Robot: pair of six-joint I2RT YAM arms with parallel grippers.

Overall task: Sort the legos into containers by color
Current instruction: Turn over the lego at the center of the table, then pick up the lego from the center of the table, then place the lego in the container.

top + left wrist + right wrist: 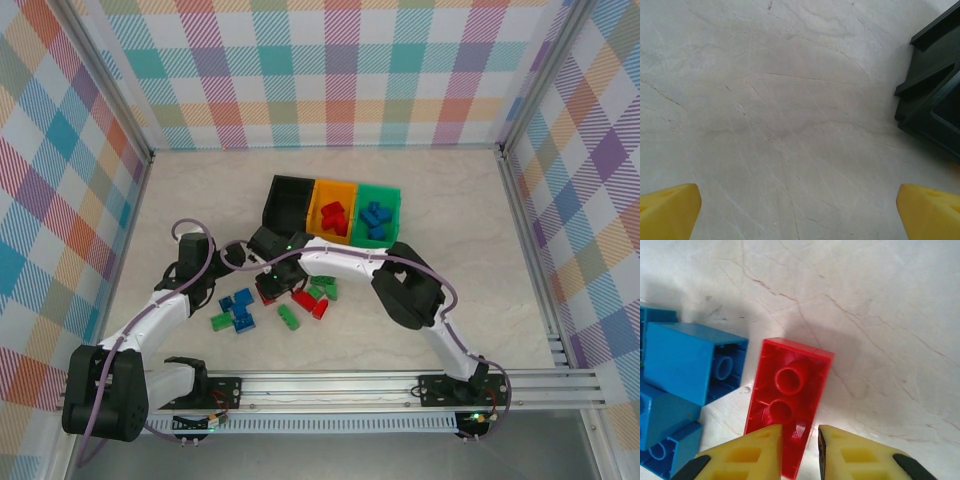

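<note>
- Marbled pale surface point(765, 100) lay under both hands.
- Right hand point(800, 452) hovered at the near end of a red lego point(790, 390), with blue legos point(685, 365) just to its left.
- Left hand point(800, 212) hung spread wide over bare surface, near the black bin point(935, 100).
- Beyond, the orange bin point(335, 186) held red bricks point(334, 218), and the green bin point(380, 188) held blue bricks point(375, 218).

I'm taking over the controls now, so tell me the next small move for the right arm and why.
Probably open wider and lower a little. The right pincer is opening at the near end of the red brick, which lies underside up beside blue bricks. Opening first should let the fingers straddle the brick before heading to the orange bin, where other red bricks lie.
</note>
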